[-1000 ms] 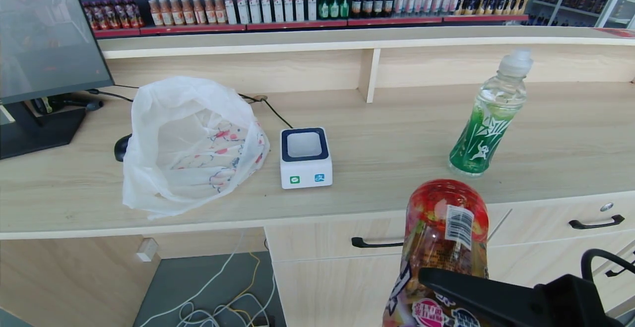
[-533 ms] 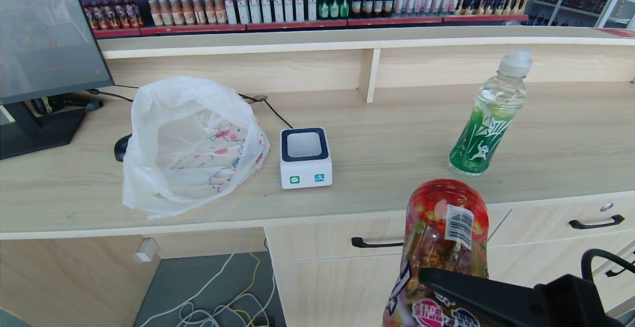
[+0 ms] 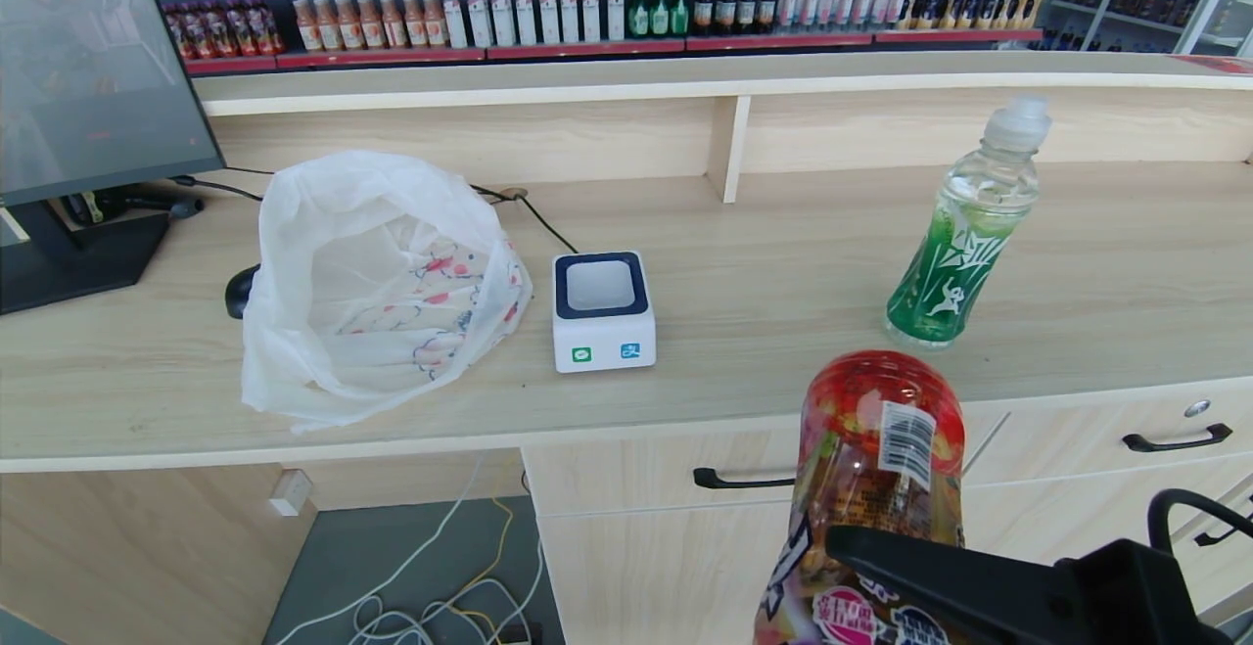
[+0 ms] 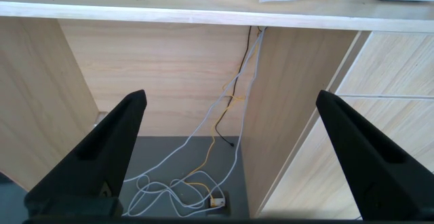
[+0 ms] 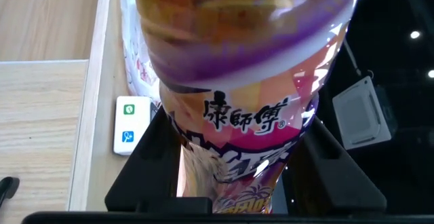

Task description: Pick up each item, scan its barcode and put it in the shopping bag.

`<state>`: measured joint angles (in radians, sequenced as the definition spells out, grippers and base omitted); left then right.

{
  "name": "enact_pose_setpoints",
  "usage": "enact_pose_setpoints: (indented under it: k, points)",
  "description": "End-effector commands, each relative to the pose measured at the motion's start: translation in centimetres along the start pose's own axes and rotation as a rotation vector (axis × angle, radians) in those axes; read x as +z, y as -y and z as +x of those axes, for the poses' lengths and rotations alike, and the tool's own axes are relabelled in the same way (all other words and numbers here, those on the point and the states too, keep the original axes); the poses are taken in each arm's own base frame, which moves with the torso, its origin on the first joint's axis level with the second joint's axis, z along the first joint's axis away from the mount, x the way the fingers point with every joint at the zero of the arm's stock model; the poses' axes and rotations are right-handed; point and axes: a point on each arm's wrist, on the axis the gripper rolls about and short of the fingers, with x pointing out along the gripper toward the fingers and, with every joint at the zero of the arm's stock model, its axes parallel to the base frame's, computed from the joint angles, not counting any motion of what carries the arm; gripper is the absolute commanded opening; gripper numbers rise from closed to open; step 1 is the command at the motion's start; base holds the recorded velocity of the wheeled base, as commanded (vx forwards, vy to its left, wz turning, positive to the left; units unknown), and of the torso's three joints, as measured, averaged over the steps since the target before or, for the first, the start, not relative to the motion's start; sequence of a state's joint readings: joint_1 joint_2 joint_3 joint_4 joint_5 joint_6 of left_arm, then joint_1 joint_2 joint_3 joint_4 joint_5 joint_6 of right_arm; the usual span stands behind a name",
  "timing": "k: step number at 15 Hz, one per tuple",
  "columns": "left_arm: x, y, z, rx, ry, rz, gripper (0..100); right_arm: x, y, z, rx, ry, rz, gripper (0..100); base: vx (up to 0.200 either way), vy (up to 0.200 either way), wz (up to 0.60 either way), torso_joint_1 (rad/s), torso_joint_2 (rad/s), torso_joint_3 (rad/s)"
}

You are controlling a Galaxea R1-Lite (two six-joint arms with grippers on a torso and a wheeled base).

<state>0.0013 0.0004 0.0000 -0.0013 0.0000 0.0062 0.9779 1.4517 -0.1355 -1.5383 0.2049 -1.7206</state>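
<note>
My right gripper is shut on a drink bottle with a red and orange label. It holds the bottle in the air in front of the counter's front edge, at the lower right, with the barcode turned up toward the head camera. In the right wrist view the bottle sits between the black fingers. The white scanner with its dark top stands mid-counter, to the left of and beyond the held bottle. A white plastic shopping bag lies open left of the scanner. A green bottle stands upright on the right. My left gripper hangs open below the counter.
A monitor on a black stand occupies the counter's far left, with a black mouse behind the bag. A raised wooden ledge runs along the back. Drawer handles and loose cables lie under the counter.
The held bottle has risen very slightly. Everything else stays where it was.
</note>
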Motion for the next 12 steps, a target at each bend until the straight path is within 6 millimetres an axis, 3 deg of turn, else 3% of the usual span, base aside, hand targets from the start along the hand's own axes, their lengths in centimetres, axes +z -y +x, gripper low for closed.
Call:
enact_pose_setpoints:
  k: [1, 9, 12]
  points:
    - [0.0, 0.0, 0.0, 0.000, 0.001, 0.000, 100, 0.0, 0.1, 0.0, -0.005, 0.001, 0.000, 0, 0.000, 0.000, 0.00, 0.000, 0.00, 0.000]
    - [0.0, 0.0, 0.0, 0.002, 0.001, 0.000, 100, -0.1, 1.8, 0.3, -0.090, 0.001, 0.156, 0, 0.000, 0.000, 0.00, 0.000, 0.00, 0.000]
    - [0.0, 0.0, 0.0, 0.000, 0.001, 0.000, 100, -0.3, 1.8, 0.4, -0.089, -0.031, 0.315, 0, 0.000, 0.000, 0.00, 0.000, 0.00, 0.000]
